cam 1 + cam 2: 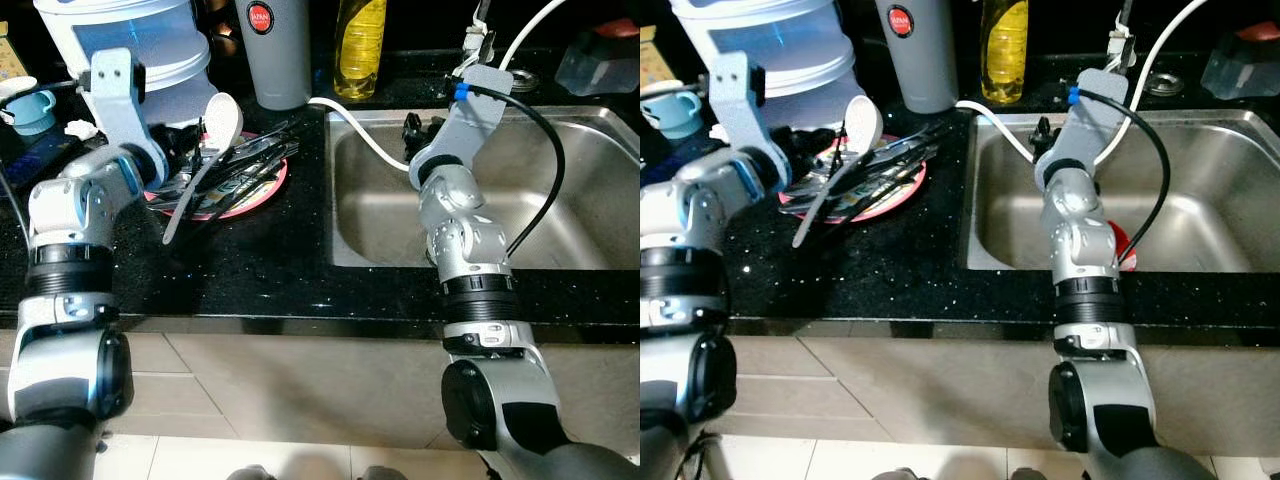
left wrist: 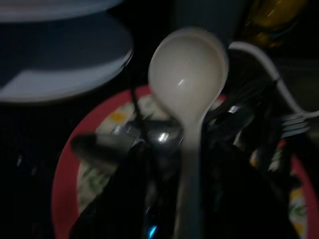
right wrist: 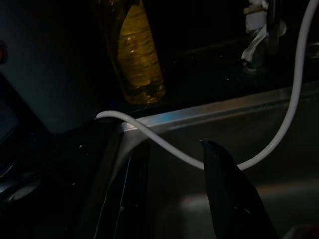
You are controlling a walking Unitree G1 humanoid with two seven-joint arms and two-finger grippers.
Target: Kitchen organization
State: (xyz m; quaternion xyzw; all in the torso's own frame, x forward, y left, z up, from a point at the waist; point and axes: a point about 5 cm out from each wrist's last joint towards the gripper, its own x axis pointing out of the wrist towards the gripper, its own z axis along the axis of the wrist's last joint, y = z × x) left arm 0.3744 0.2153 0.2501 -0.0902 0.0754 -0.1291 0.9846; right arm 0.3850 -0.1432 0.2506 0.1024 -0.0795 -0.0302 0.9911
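White hose point(image 1: 365, 137) across sink rim point(image 1: 331, 190), beside right claw point(image 1: 420, 128).

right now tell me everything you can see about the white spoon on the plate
The white spoon looks like plastic, with a broad rounded bowl raised and tilted up and a long grey-white handle slanting down onto the black counter. It leans across dark utensils piled on the pink-rimmed plate, beside the left gripper.

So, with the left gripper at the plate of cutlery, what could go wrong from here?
The white spoon leans on loosely piled cutlery on the pink plate; lifting it may drag forks off onto the counter. The left gripper works close to the white container and could bump it. The right gripper hangs beside the white hose and might snag it.
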